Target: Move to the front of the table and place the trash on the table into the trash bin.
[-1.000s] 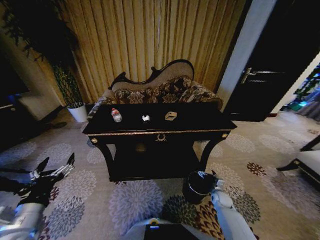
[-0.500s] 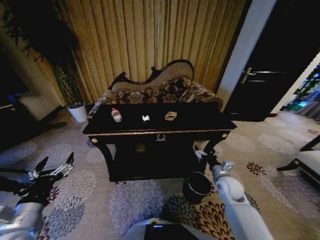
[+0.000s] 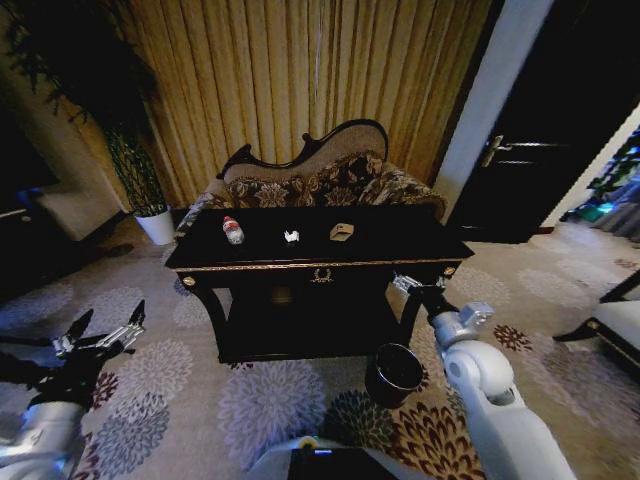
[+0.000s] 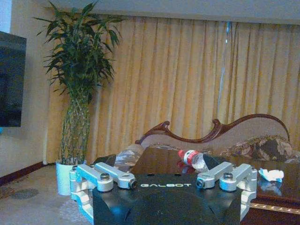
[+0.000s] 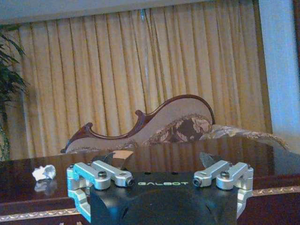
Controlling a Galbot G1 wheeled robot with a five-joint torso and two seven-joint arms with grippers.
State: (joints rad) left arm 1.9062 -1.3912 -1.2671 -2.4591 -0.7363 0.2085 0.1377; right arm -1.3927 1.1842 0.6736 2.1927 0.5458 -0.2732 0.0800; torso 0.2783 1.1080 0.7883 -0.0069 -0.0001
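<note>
The right tool (image 3: 410,285) has risen from the trash bin (image 3: 394,372) to the table (image 3: 400,262) edge.

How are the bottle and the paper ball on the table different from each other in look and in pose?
The bottle is clear plastic with a red label and a red cap; the paper ball is plain white and crumpled. The bottle is long and lies on its side; the paper ball is a smaller, roundish lump. The bottle lies near the table's left end; the paper ball sits nearer the middle. Both rest untouched on the glossy black top.
</note>
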